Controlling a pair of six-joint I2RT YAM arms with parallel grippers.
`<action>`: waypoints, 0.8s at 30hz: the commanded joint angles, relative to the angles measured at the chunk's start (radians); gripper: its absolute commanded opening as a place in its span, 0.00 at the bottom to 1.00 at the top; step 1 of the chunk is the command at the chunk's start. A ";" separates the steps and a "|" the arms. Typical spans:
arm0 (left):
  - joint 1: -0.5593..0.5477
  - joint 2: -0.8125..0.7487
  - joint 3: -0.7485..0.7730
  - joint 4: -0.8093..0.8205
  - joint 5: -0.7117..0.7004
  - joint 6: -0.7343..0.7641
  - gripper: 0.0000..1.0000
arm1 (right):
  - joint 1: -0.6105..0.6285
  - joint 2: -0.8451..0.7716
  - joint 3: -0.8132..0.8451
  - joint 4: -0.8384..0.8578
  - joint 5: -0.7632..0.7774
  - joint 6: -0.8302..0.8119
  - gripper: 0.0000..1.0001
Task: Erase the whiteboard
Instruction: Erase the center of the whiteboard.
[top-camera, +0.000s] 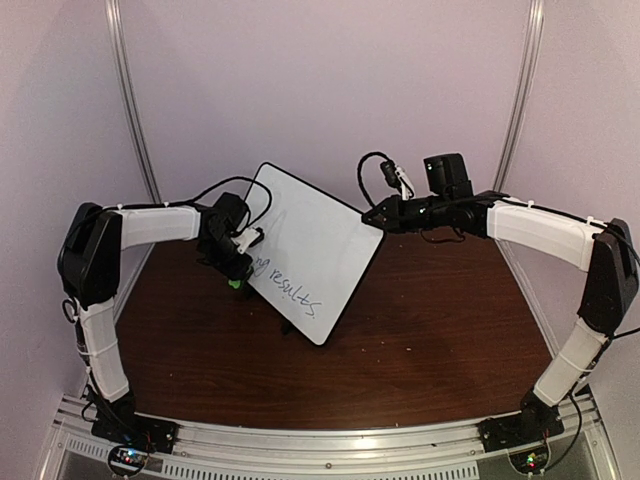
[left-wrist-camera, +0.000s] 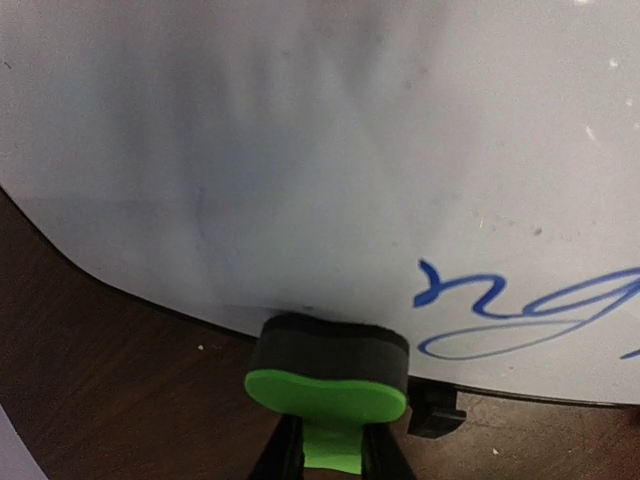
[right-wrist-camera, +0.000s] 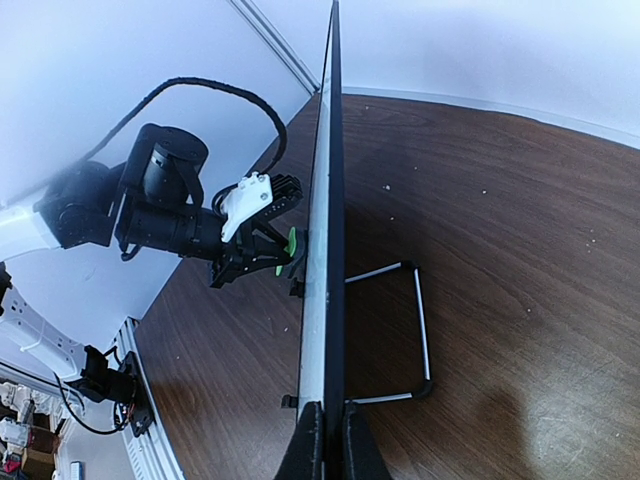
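The whiteboard (top-camera: 315, 240) stands upright on the dark wooden table, turned diagonally, with blue handwriting (top-camera: 290, 288) along its lower left part. My left gripper (top-camera: 238, 272) is shut on a green eraser (left-wrist-camera: 328, 392), whose black felt face presses the board's bottom edge, left of the blue letters (left-wrist-camera: 520, 310). The surface above the eraser looks wiped, with faint grey smears. My right gripper (right-wrist-camera: 332, 432) is shut on the edge of the whiteboard (right-wrist-camera: 326, 230), seen edge-on here. In the top view that right gripper (top-camera: 376, 217) is at the board's right corner.
A wire stand (right-wrist-camera: 418, 330) props the board from behind. A small black foot (left-wrist-camera: 436, 412) sits under the bottom edge, right of the eraser. The left arm (right-wrist-camera: 150, 210) reaches close to the board's front. A metal rail (top-camera: 320, 445) runs along the near table edge.
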 joint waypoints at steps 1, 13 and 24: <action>-0.036 0.008 0.091 0.044 0.042 0.007 0.00 | 0.057 0.019 -0.007 -0.025 -0.135 -0.092 0.00; -0.069 0.024 0.044 0.121 0.003 -0.044 0.00 | 0.057 -0.005 -0.030 -0.015 -0.127 -0.089 0.00; -0.084 0.028 0.029 -0.064 -0.035 -0.029 0.00 | 0.057 0.002 -0.026 -0.010 -0.132 -0.087 0.00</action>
